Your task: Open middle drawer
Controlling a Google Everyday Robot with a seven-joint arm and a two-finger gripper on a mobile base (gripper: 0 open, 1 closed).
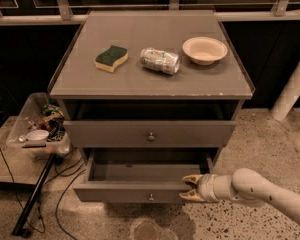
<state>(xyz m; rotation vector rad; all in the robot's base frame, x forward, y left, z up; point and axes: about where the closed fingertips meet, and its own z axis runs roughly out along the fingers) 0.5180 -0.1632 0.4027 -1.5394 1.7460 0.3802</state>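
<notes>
The middle drawer [120, 193] is the grey drawer with a small round knob [151, 197]. It stands pulled well out of the cabinet [65, 86], and its dark inside is bare. My gripper [186, 188] is at the right end of the drawer's front panel. One finger [192, 178] is over the panel's top edge and the other [190, 197] is against its outer face, so the gripper is closing on the panel. My white arm [260, 189] reaches in from the lower right. The drawer above [115, 133], with its own knob [151, 136], stands only slightly out. Whatever lies below the middle drawer is hidden.
On the cabinet top lie a green and yellow sponge [111, 58], a crushed can [160, 60] and a beige bowl [204, 49]. A clear bin of clutter [37, 129] stands at the left, with a black pole [34, 196] and cables on the floor. A white post [292, 91] stands at the right.
</notes>
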